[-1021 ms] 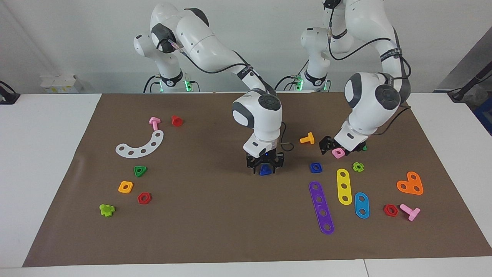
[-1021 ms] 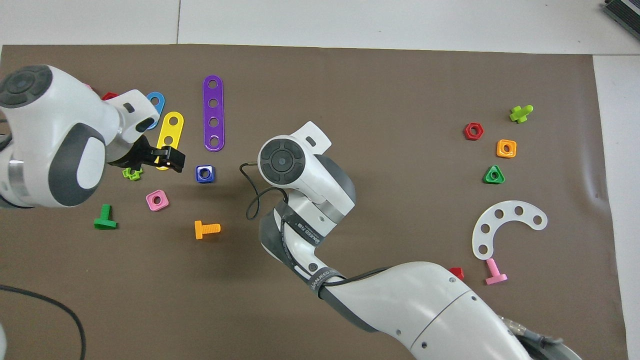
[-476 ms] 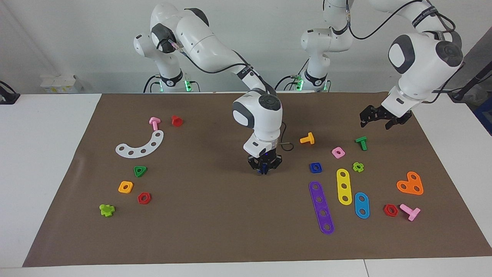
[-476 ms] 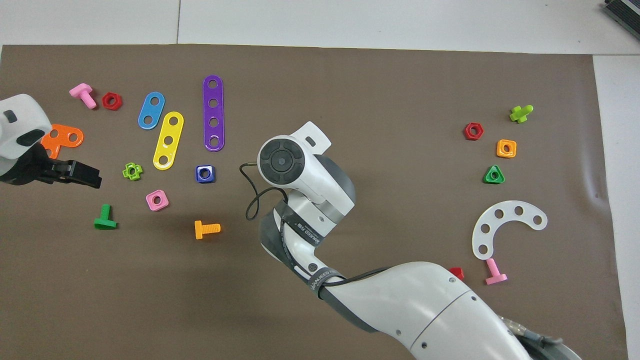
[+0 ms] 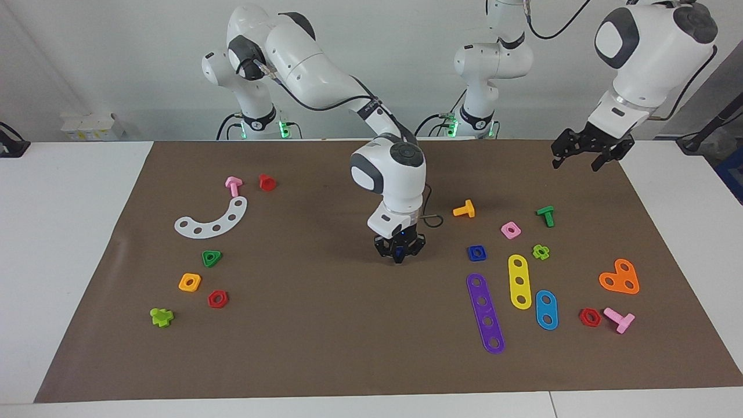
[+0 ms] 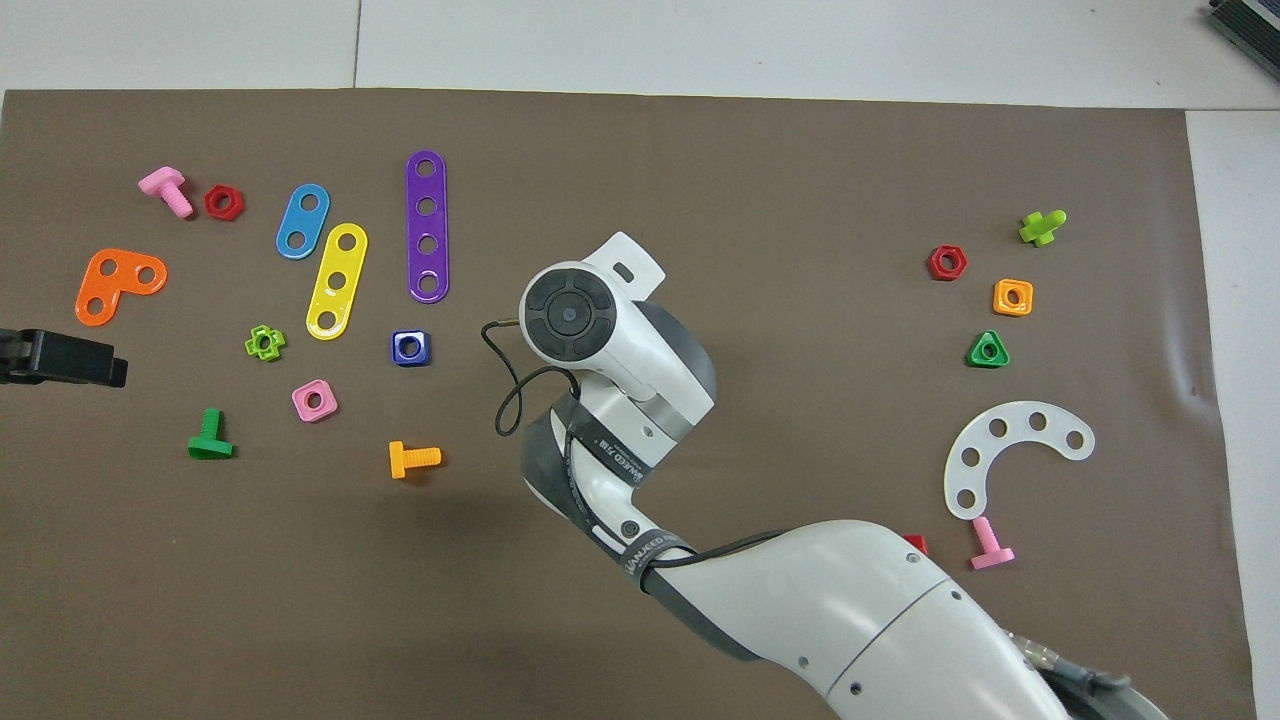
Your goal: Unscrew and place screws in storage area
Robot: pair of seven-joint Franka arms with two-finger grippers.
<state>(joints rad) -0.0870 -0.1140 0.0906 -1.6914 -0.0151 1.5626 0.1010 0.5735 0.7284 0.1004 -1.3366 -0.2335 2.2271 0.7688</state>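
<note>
The right gripper [image 5: 399, 255] was clamped on the dark blue screw [image 5: 400, 252], just beside the blue square nut [image 5: 476, 252]: pick-up stage, I'd judge. Next it needs lifting and carrying to bare mat [image 5: 325, 325]. The overhead view hid the grip under the wrist. The left gripper [image 5: 585, 157] waited spread wide, empty.

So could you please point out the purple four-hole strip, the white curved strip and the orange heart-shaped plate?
purple four-hole strip [image 5: 486, 313], facing view, its middle.
white curved strip [image 5: 216, 219], facing view, mid-arc.
orange heart-shaped plate [image 5: 620, 280], facing view, its centre.
</note>
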